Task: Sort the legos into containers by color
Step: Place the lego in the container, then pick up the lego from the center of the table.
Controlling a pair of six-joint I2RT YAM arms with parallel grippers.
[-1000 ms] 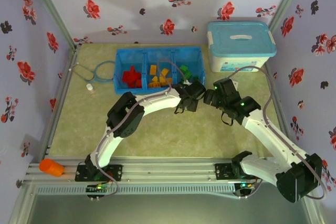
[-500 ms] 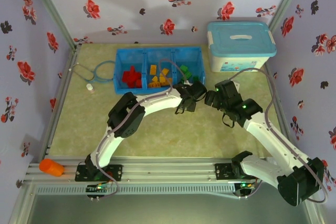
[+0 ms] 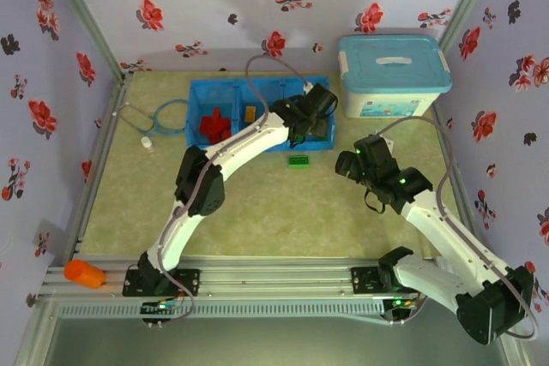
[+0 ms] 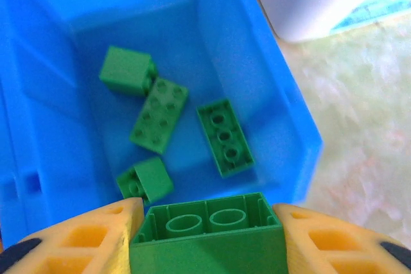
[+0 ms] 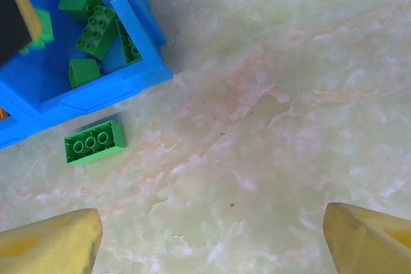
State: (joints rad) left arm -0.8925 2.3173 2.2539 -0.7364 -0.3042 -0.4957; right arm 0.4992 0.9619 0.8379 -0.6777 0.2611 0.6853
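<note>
My left gripper (image 4: 209, 226) is shut on a green lego (image 4: 209, 239), its hollow underside facing the camera. It hangs over the right compartment of the blue tray (image 4: 302, 126), where several green legos (image 4: 159, 113) lie. From above, the left gripper (image 3: 310, 116) is over that compartment; red legos (image 3: 214, 124) and an orange one (image 3: 250, 112) sit in the other compartments. One more green lego (image 3: 298, 160) lies on the table just in front of the tray (image 3: 199, 90). My right gripper (image 5: 209, 248) is open above bare table, right of that lego (image 5: 95, 141).
A white bin with a light-blue lid (image 3: 393, 75) stands right of the tray. A thin looped tube (image 3: 159, 117) and a small white bottle (image 3: 147, 143) lie left of it. An orange object (image 3: 83, 273) rests on the front rail.
My left gripper closed on a green lego in front of the tray and carried it back over the right compartment. The right gripper drew back slightly toward me.
</note>
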